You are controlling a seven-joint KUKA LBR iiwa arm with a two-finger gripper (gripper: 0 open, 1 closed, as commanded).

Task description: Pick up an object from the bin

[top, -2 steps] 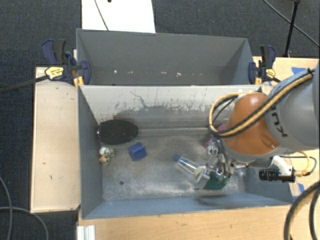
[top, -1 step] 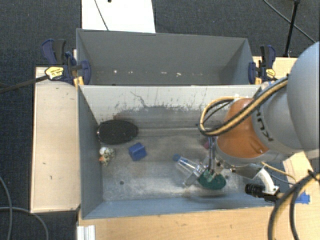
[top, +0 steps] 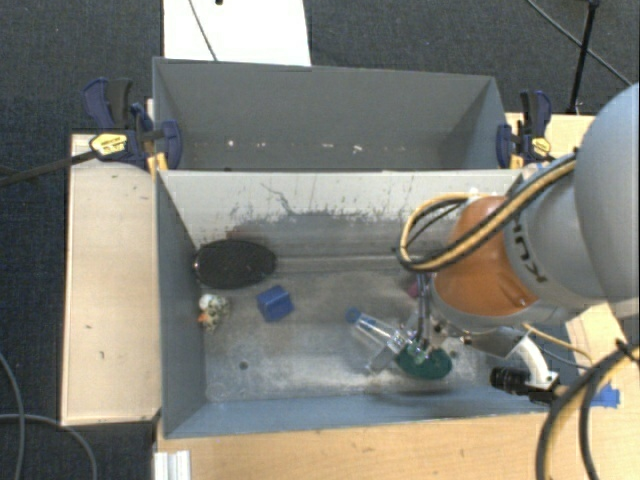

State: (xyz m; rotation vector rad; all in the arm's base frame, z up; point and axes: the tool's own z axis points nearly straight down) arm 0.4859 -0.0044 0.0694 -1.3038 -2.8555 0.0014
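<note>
My gripper (top: 426,344) reaches down into the front right part of the bin, below the arm's orange cover. Its tip is right over a dark green rounded thing (top: 430,366) lying near the bin's front wall. Touching that thing on its left lies a clear plastic piece with a blue end (top: 372,336), slanting toward the middle of the bin. The view does not show whether anything sits in the gripper.
A black oval thing (top: 235,264) lies at the far left by the back wall. Near it are a small blue cube (top: 274,302) and a small whitish lump (top: 210,311). A bit of something pink (top: 412,290) peeks out by the arm.
</note>
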